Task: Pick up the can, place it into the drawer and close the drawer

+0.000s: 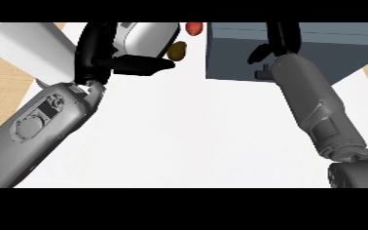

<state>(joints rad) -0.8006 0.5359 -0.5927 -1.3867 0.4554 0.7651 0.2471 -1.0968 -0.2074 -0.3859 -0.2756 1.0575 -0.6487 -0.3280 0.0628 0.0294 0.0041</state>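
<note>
No can shows anywhere in the head view. The dark blue-grey drawer box (237, 58) stands on the white counter (187, 126) at the upper right; I cannot tell whether it is open or closed. My right hand (277, 41) lies over the box's front, its fingers running straight up past the view's top edge and its thumb hooked out to the left. My left hand (108, 53) rests at the upper left, fingers up and thumb pointing right. It holds nothing.
A small red object (194, 28) and an olive-brown one (177, 50) sit on the counter between my left hand and the drawer box. The counter's left edge (36, 80) borders a wooden floor.
</note>
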